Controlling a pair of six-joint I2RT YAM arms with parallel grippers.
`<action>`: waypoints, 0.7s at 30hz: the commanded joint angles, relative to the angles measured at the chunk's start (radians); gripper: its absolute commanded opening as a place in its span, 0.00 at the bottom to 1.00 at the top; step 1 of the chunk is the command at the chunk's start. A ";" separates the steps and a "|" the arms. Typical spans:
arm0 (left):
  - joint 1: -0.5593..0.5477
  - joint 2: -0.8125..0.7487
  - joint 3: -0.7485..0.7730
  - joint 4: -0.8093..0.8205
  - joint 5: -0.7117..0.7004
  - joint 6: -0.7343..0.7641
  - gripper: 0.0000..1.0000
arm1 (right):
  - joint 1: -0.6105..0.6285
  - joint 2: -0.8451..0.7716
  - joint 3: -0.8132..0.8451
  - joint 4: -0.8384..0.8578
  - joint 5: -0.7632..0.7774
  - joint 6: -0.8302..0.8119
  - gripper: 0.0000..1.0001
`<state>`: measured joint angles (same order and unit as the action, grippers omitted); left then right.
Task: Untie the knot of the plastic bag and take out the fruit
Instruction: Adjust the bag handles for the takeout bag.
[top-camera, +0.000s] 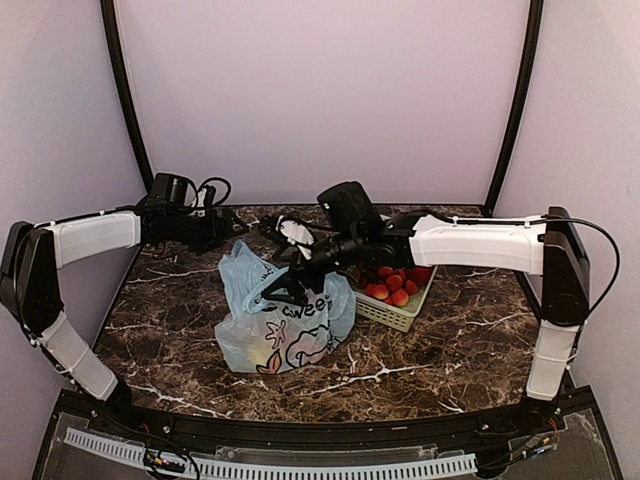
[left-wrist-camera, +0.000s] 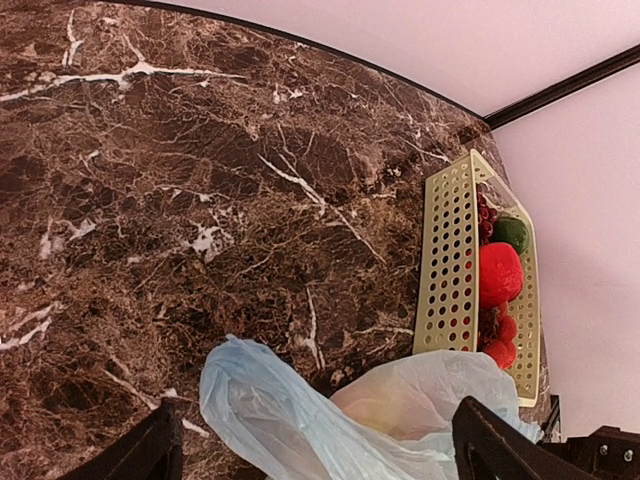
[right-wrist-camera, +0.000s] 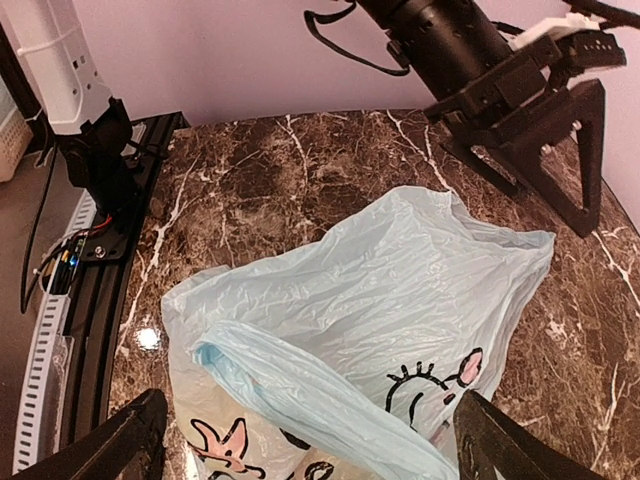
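- While both arms reach in from the lower corners of the top view, the dark marbled surface (top-camera: 440, 350) carries the plastic bag (top-camera: 285, 325) just left of the frame's centre, its cartoon print and lettering turned toward the camera.
- The right arm (top-camera: 480, 245) stretches from the right edge to the centre, and the right jaws hang over the upper part of the bag, spread wide.
- In the right wrist view, its two fingers (right-wrist-camera: 120, 440) sit in the lower corners, well apart. Crumpled pale blue film fills the space between them, and nothing is pinched.
- A rolled handle band (right-wrist-camera: 300, 385) crosses the lower middle of that view.
- The left arm (top-camera: 95, 235) comes in from the left edge. The left jaws stand at the bag's upper left, just above a raised handle loop (top-camera: 240, 265).
- In the left wrist view, the fingers also sit in the bottom corners, set wide, with the bag's top bulging between them, unclamped.
- A pale orange-yellow fruit (left-wrist-camera: 395, 400) shows through the film at the bottom centre of that view.
- I cannot tell where the knot is, or whether the handles are tied.
- Just right of the bag stands the pale green basket (top-camera: 395, 315), heaped with round red-orange fruits (top-camera: 392, 283).
- The left wrist view shows the basket's perforated wall, a large red fruit (left-wrist-camera: 500, 272) and a dark green fruit (left-wrist-camera: 512, 232) inside.
- A lilac wall (top-camera: 320, 90) closes the top of the frame.
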<state>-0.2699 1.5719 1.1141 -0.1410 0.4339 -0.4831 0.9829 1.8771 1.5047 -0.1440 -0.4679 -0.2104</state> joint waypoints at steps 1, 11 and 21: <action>0.006 0.034 0.007 0.063 0.033 -0.052 0.93 | 0.008 0.045 0.073 -0.069 -0.025 -0.089 0.96; 0.005 0.089 -0.014 0.125 0.072 -0.083 0.90 | 0.007 0.145 0.194 -0.180 -0.012 -0.156 0.80; 0.005 0.128 -0.043 0.159 0.113 -0.106 0.70 | 0.008 0.174 0.203 -0.189 -0.018 -0.147 0.61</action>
<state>-0.2703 1.6917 1.1034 -0.0204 0.5102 -0.5701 0.9840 2.0346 1.6882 -0.3328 -0.4751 -0.3622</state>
